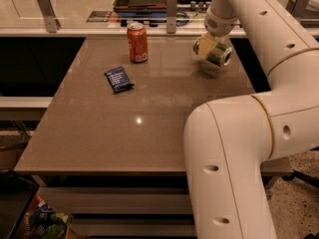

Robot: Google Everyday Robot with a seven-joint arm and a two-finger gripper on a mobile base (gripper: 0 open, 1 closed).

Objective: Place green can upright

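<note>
Above the bench at its far right, your gripper is clamping the green can, holding it sideways off the surface. Uprighting and set-down are pending.

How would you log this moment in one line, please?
gripper: over table far-right, shut on green can | green can: sideways, not yet upright | orange can: upright, apart

Glossy brown rectangular table: upright orange-red drink can far centre, flat dark-blue packet near it. My gripper above far-right part, clamping green can sideways.
</note>
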